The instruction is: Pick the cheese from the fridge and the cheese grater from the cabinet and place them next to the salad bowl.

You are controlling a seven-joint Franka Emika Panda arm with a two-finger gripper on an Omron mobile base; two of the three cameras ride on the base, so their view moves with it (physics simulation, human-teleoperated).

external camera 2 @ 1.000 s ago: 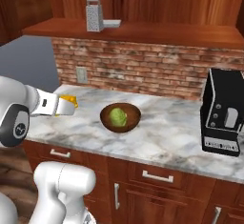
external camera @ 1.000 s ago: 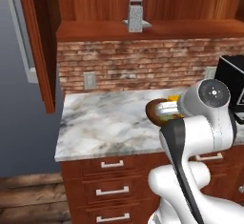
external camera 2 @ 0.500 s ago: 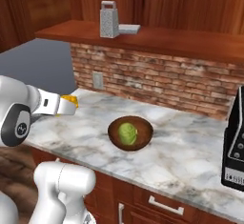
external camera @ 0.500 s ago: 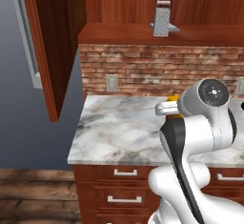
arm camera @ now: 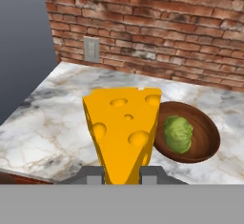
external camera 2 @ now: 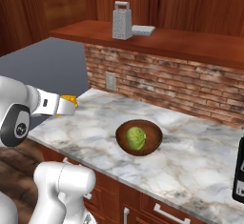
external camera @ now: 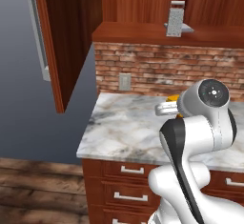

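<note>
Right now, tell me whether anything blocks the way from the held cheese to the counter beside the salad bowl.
Nothing visible does. The end effector is shut on the cheese, held above the marble counter left of the salad bowl. The counter between them is bare marble. The cheese grater stands up on the cabinet shelf, well out of the path.

Cheese wedge upright in gripper, apparently above marble counter, salad bowl just to the right.
</note>
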